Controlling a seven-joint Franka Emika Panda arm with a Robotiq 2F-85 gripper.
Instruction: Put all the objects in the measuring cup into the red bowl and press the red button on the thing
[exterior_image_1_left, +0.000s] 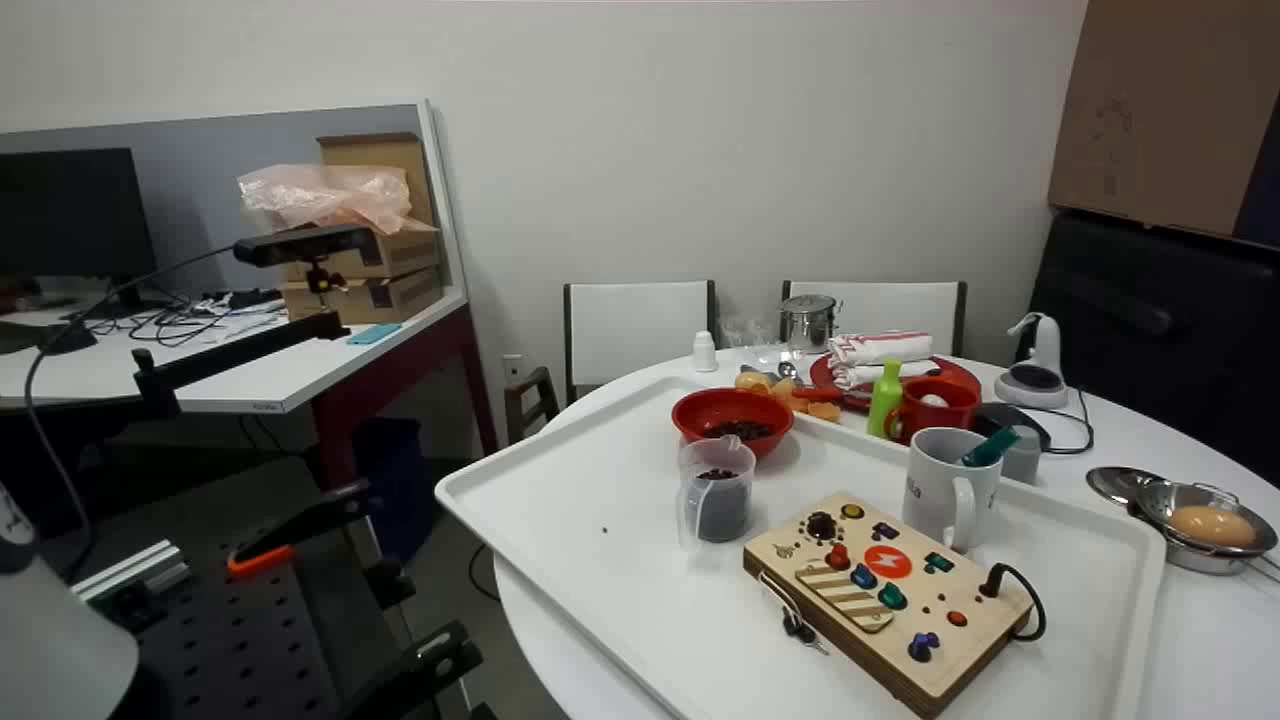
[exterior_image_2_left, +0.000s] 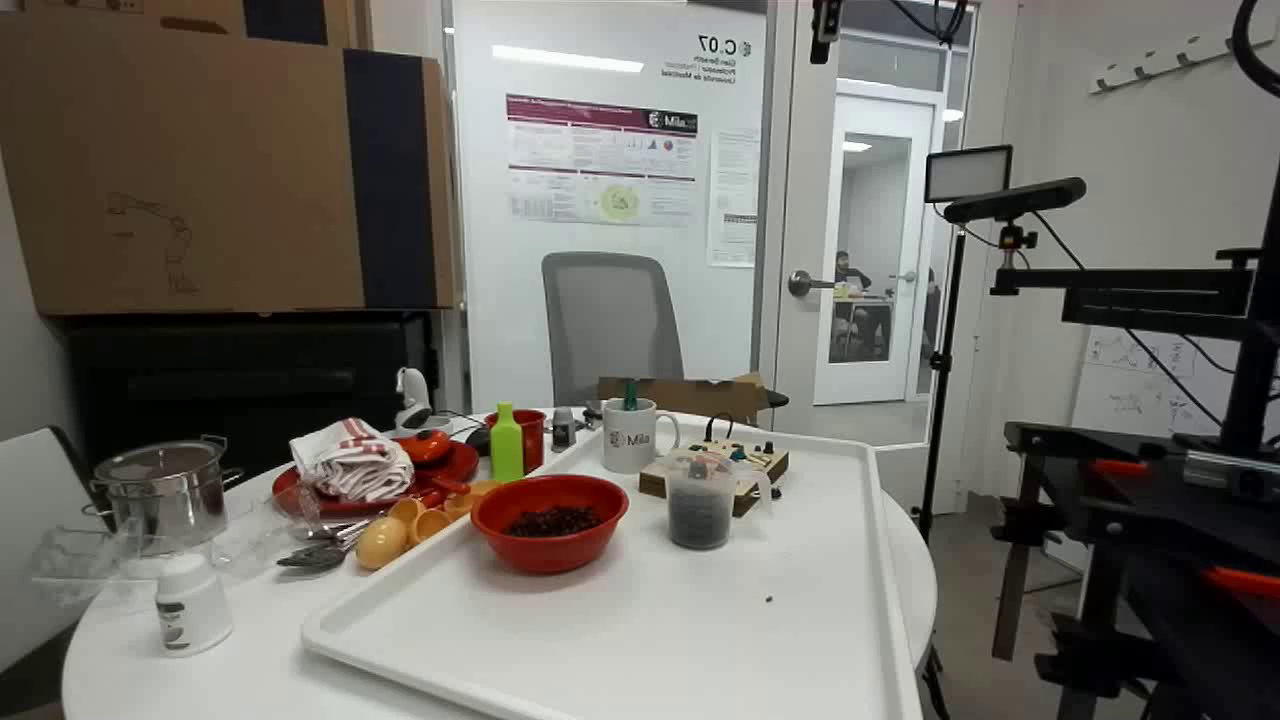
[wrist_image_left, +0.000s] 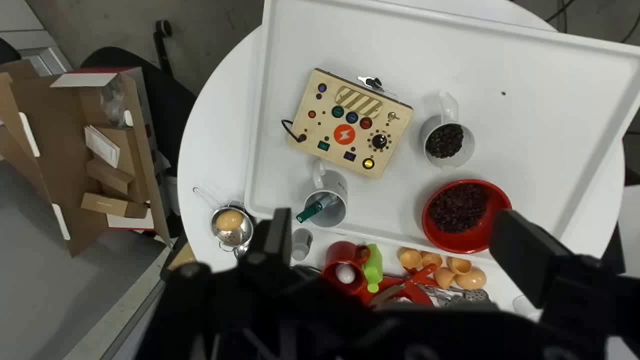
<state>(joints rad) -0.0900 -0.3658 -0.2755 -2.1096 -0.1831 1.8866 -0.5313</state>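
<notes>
Now, with gripper (wrist_image_left: 392, 222) spread wide, empty, sizing up the translucent measuring cup (exterior_image_1_left: 720, 512): probably light, stiff and slippery, likely best pinched at the handle (wrist_image_left: 449, 107).

Now in your wrist view you've got the board (wrist_image_left: 351, 124) left of the measuring cup (wrist_image_left: 464, 152) on the tray (wrist_image_left: 545, 150), the mug (wrist_image_left: 336, 181) just below the board, a marker (wrist_image_left: 311, 210) in it, and the bowl (wrist_image_left: 467, 243) just below the cup. Pieces (wrist_image_left: 444, 141) sit in cup and bowl alike; below the bowl, eggshell halves (wrist_image_left: 410, 259) lie past the tray's rim on the table (wrist_image_left: 215, 120).
</notes>
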